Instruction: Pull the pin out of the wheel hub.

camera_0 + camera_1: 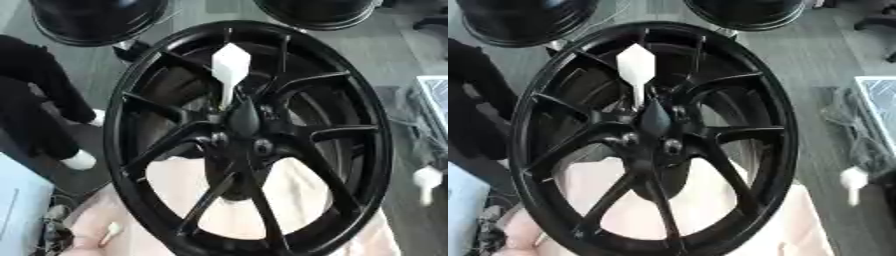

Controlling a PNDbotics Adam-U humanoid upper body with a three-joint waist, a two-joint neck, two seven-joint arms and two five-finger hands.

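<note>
Black alloy wheel (249, 135) is filling both views, standing tilted, hub at centre. White pin (231, 70) is sticking out of the hub toward 12 o'clock: broad faceted head, thin shaft running down to the hub cap (244, 117). Pin is not yet pulled.

Neither robot hand is showing in either view, so finger state can't be told. A small white object (427, 181) is sitting at 3 o'clock past the rim; can't make out what it is.

Risks, as judgement: the hand would be reaching in between spokes, so fingers could snag a spoke; pulling off-axis could bind the shaft; the leaning wheel could shift on the pale cloth (302, 190) under it.
</note>
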